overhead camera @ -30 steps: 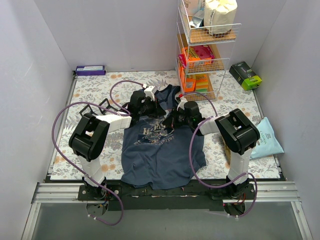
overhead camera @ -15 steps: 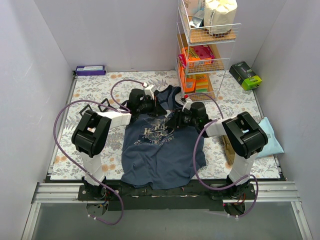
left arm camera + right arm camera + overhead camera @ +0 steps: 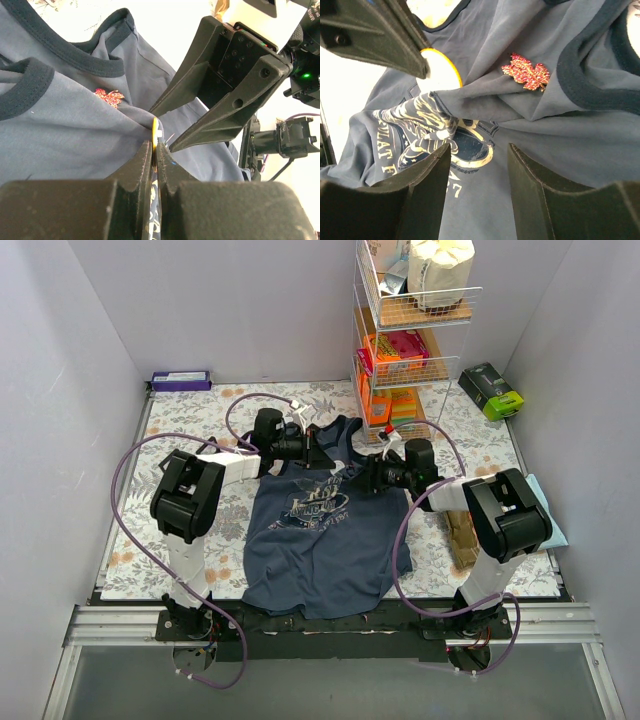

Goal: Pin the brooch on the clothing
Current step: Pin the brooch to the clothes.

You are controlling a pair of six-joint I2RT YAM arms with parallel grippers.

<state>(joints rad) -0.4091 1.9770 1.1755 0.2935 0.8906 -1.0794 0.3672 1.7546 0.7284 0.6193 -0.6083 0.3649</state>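
**Ana:** Where was the brooch (image 3: pixel 155 131)?

**Ben:** It was a round white one with a yellow edge. The left tool (image 3: pixel 154 150) had its two fingers squeezed shut on it. That held it roughly flat, up by the neck of the blue top (image 3: pixel 320 540).

**Ana:** Why hold it so tight?

**Ben:** I think so it would not slip or turn while the pin went in. A fold of the cloth was bunched up right against it. That looked like the spot for pinning.

**Ana:** And the right tool (image 3: pixel 479 150)?

**Ben:** Its fingers were spread apart and held nothing. From the left wrist camera, its tips pointed at the brooch and were very near it. I think it was there to help with the cloth or the pin. I could not see the pin itself.

**Ana:** Was the brooch pinned on yet?

**Ben:** I could not tell. It touched the cloth, but its back was hidden.

**Ana:** What was the red thing?

**Ben:** A small red leaf (image 3: pixel 527 71) on the top, by the dark neck trim. It was near the brooch but not touching it.

**Ana:** Where did the top lie?

**Ben:** On the flowery worktop (image 3: pixel 200 420), between the two arms. The tools met at its neck end.
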